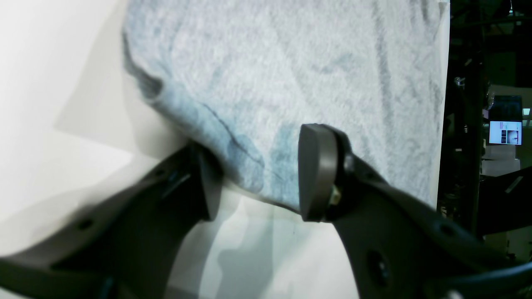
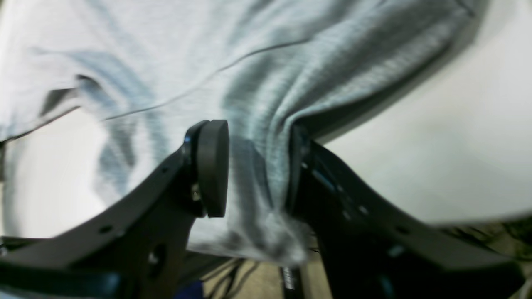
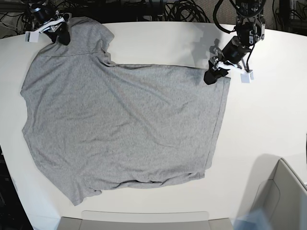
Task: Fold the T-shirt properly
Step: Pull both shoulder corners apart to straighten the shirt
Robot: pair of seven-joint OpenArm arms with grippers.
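Observation:
The heather-grey T-shirt (image 3: 120, 120) lies spread flat on the white table (image 3: 268, 120), plain side up, with no lettering showing. My left gripper (image 3: 212, 76) is at the shirt's far right corner. In the left wrist view it (image 1: 257, 178) is open, jaws wide apart around the shirt's (image 1: 291, 62) edge. My right gripper (image 3: 61, 36) is at the far left sleeve. In the blurred right wrist view it (image 2: 257, 170) has its jaws apart with a bunched fold of the shirt (image 2: 166, 50) between them, near the table edge.
A grey bin (image 3: 283, 196) stands at the near right corner and a grey tray rim (image 3: 144, 220) runs along the near edge. Cables (image 3: 182, 9) lie behind the table. A lit monitor (image 1: 505, 132) shows beyond the table edge.

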